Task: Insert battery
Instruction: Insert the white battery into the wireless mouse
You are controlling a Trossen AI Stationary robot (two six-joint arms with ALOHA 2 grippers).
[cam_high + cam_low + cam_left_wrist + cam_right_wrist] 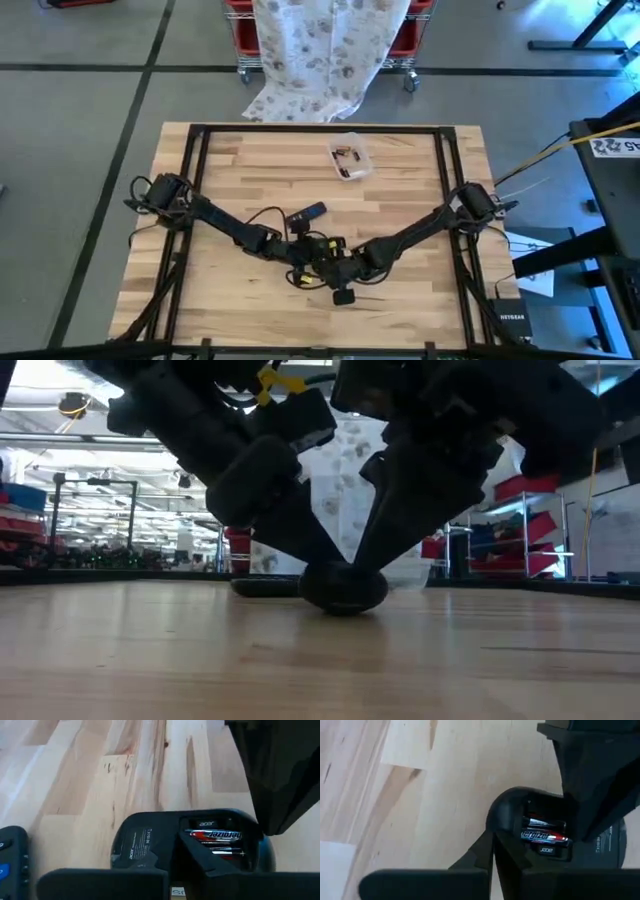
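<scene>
battery (216, 836): Energizer cell lying in the open bay of the upturned Acer mouse (150, 845), near table front.
jaws: left gripper (312, 262) and right gripper (338, 268) converge on mouse; we cannot tell their grip.
step: we judge seating; next, press flat.
around: remote (306, 214) beside; battery tray (351, 158) well clear.
</scene>
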